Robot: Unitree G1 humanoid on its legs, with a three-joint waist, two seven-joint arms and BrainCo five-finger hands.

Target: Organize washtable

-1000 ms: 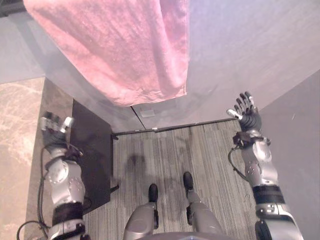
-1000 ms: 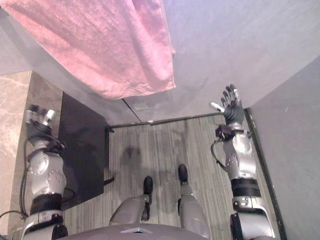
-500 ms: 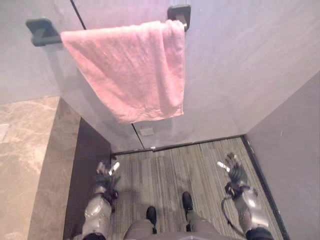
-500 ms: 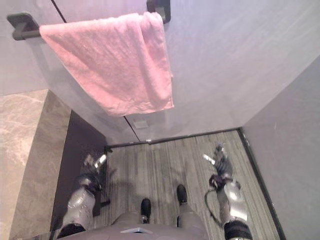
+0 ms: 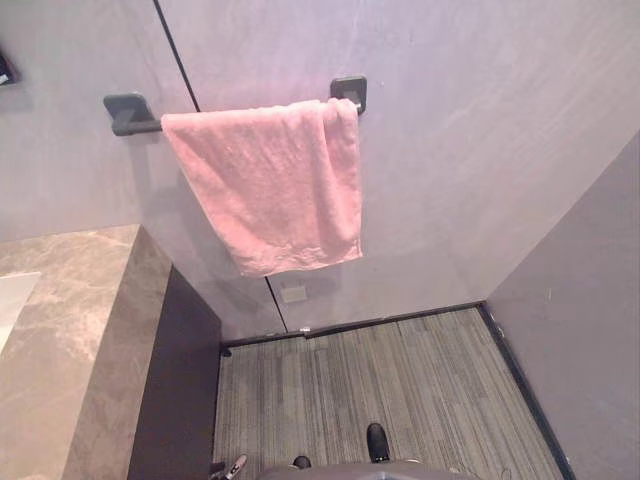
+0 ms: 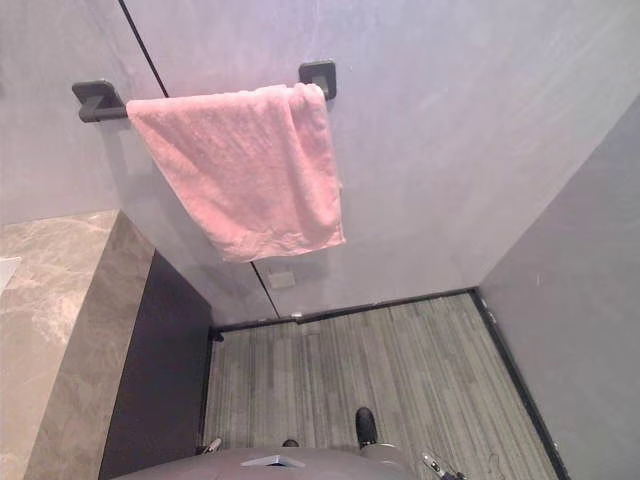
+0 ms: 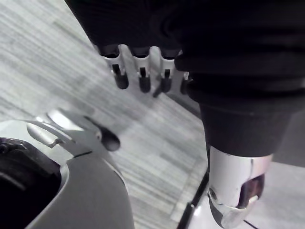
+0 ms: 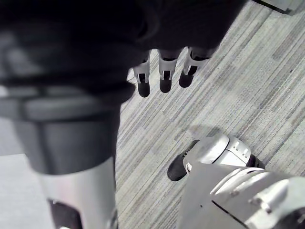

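- Up on the grey wall [image 5: 450, 150] ahead of us, a pink towel [image 5: 270, 190] hangs folded over a dark rail [image 5: 125, 110]. Its bottom edge is well above the floor [image 5: 400, 380].
- To our left is the brown stone worktop [image 5: 60, 330], with a dark panel [image 5: 180, 400] down its side.
- One second ago the towel was right up at the top of our eye views, very big. Now we see all of it, and both ends of the rail too. The whole picture has shifted, so our head camera moved, not the towel.
- One second ago both arms were held up high, one at each side, and the right one had its fingers spread. Half a second ago they were lower. Now they have dropped, and we see just a small bit of each at the bottom edge of the eye views.
- Our left robot hand [image 7: 143, 71] hangs down over the striped floor. Its fingers [image 7: 119, 76] are loose and point down in a row. It is wide and has nothing in it.
- Our right robot hand [image 8: 164, 71] hangs down the same way. Its fingers [image 8: 143, 83] are loose and close side by side. It is wide too, with nothing in it.
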